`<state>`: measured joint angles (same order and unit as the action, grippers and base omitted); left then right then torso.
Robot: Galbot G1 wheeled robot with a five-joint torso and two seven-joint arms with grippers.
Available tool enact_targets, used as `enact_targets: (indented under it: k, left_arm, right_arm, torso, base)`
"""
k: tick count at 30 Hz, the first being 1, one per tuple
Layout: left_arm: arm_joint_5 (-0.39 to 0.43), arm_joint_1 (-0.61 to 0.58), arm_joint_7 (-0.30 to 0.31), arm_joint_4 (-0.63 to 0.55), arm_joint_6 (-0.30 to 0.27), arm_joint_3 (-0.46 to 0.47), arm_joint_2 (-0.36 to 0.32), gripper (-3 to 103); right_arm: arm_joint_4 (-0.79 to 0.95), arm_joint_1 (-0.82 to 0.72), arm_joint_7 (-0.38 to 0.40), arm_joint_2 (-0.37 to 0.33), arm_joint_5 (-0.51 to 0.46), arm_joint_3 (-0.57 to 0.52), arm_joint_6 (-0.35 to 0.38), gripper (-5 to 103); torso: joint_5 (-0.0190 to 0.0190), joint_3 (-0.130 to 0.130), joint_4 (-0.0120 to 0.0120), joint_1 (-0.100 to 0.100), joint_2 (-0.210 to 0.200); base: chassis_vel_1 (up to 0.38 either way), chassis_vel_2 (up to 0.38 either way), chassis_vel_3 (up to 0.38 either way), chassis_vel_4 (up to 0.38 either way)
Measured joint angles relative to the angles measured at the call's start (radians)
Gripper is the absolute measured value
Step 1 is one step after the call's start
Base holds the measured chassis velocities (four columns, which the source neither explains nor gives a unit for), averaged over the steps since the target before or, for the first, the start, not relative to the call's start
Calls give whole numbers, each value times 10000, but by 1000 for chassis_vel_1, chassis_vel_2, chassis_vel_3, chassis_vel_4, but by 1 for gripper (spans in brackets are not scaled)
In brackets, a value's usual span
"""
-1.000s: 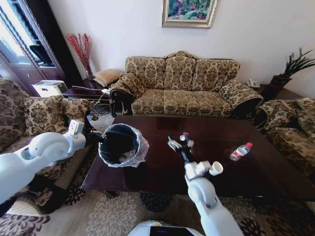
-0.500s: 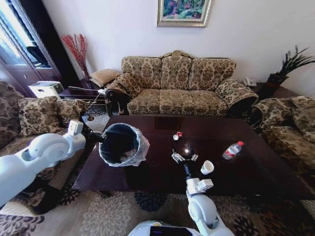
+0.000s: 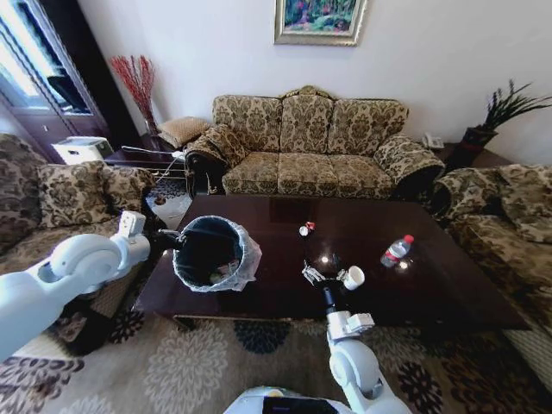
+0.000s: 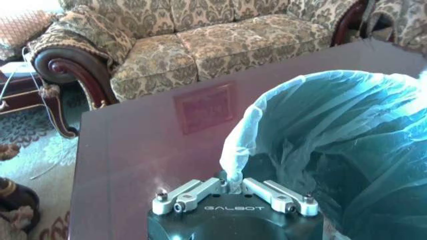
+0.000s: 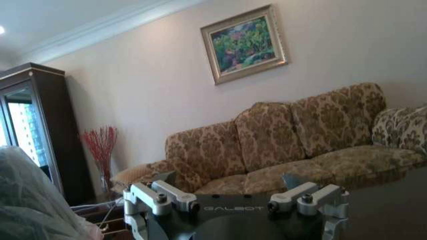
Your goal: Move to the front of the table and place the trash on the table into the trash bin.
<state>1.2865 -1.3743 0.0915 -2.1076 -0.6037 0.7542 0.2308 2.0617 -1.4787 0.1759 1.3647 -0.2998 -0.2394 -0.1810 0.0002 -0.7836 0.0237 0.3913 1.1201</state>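
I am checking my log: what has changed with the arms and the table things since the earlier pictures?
The right gripper drew back from the red-and-white scrap toward the near edge of the table. It is open, now beside the cup. The camera shifted too. Unchanged: the left gripper holds the bin by its bag rim; scrap, cup and bottle lie untouched.

I am standing in a home living room: patterned sofas (image 3: pixel 306 142) are ringing a glossy dark coffee table (image 3: pixel 431 289), a framed painting (image 3: pixel 317 19) is hanging above, and floral carpet (image 3: pixel 198 371) is covering the floor.
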Motion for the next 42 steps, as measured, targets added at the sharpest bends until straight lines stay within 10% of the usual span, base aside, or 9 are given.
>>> enact_targets:
  k: [22, 42]
  left_arm:
    - [-15, -5, -11, 16, 2, 9, 135, 0]
    - [24, -4, 12, -184, -1, 17, 95, 0]
  right_arm:
    - [-468, 39, 870, 108, 20, -69, -206, 100]
    - [-5141, 2085, 443, 301, -463, -390, 490, 100]
  torso:
    - [4, -2, -3, 6, -4]
    - [6, -1, -2, 6, 1]
  base:
    - [-146, -175, 141, 181]
    - [-15, -24, 21, 20]
